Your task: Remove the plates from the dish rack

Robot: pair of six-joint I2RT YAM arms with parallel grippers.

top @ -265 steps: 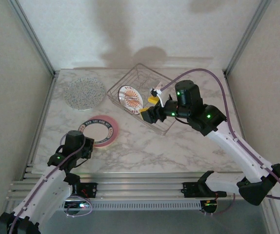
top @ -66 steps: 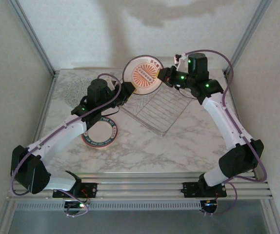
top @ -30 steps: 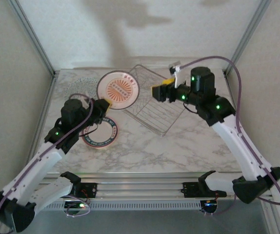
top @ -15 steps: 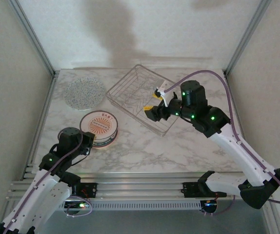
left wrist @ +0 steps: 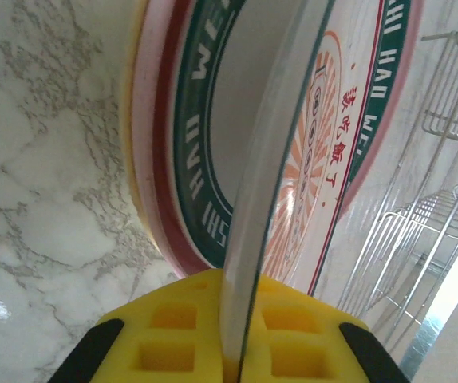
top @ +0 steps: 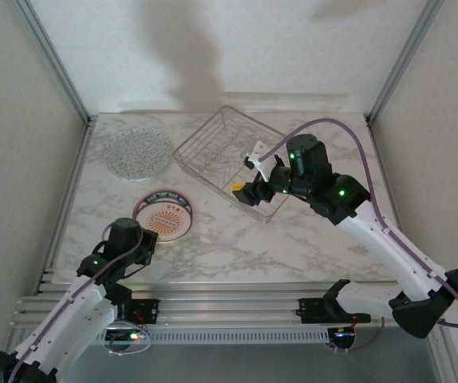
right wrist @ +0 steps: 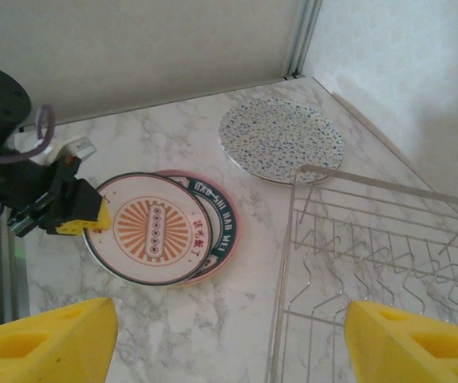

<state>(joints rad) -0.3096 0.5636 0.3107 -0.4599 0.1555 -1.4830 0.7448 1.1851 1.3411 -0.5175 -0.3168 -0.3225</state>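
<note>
Left gripper (top: pixel 149 237) sat near-left on the table (top: pixel 293 239), its yellow fingers (left wrist: pixel 173 343) pressed together on the near rim of the sunburst plate (top: pixel 165 217). In the left wrist view the rim ran edge-on between the pads. The sunburst plate lay flat over a stack of the dark-rimmed plate (left wrist: pixel 201 159) and the pink plate (left wrist: pixel 148 144); could not tell if it was fully resting on them or just above. The stack was left of the dish rack (top: pixel 229 155) and nearer than it. A speckled plate (top: pixel 139 152) lay flat on the table at far left, apart from the stack and beside the rack's left end. Right gripper (top: pixel 243 191) hung over the near corner of the rack, jaws spread wide, nothing between them. The right wrist view looked left across the rack (right wrist: pixel 373 247) to the sunburst plate (right wrist: pixel 151 227), with the left gripper (right wrist: pixel 81 214) on its rim, and the speckled plate (right wrist: pixel 281 140) beyond.
</note>
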